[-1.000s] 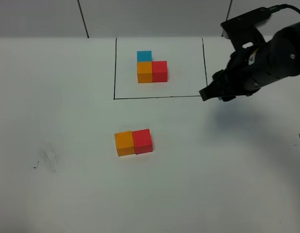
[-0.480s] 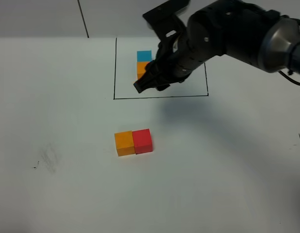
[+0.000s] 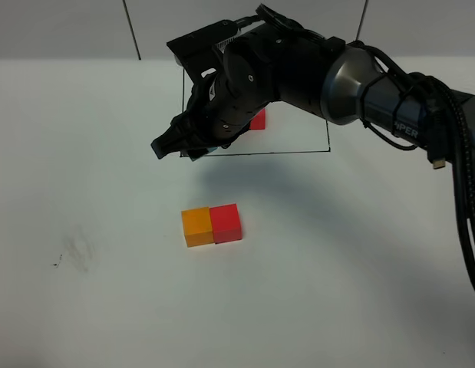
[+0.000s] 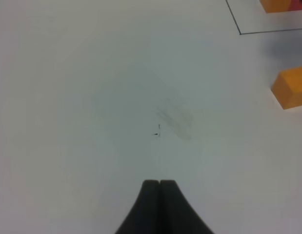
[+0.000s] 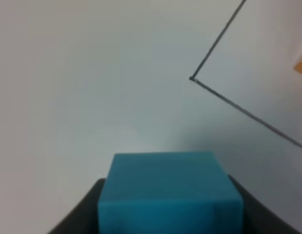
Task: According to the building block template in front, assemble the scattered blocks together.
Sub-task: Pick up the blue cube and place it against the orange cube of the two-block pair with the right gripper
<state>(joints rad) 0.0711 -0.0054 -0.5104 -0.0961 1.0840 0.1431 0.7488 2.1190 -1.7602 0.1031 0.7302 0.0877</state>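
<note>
My right gripper [image 3: 174,147] reaches across to the left and hangs above the front left corner of the black drawn frame [image 3: 328,115]. It is shut on the light blue cube [image 5: 170,191], which fills the lower part of the right wrist view. The loose orange cube [image 3: 196,227] and red cube [image 3: 225,222] sit touching side by side on the white table, nearer than the gripper. The arm hides most of the template; only part of its red cube [image 3: 258,119] shows. My left gripper [image 4: 159,184] is shut and empty above bare table; the orange cube [image 4: 292,87] is off to its side.
The white table [image 3: 84,153] has a faint grey smudge [image 3: 74,249] at the left, also in the left wrist view [image 4: 176,119]. The frame's corner [image 5: 191,79] shows in the right wrist view. The right arm [image 3: 375,84] stretches over the back right of the table.
My right arm has swept from the right side, across the template, to the frame's front left corner, carrying the light blue cube. The orange and red cubes have not moved.
</note>
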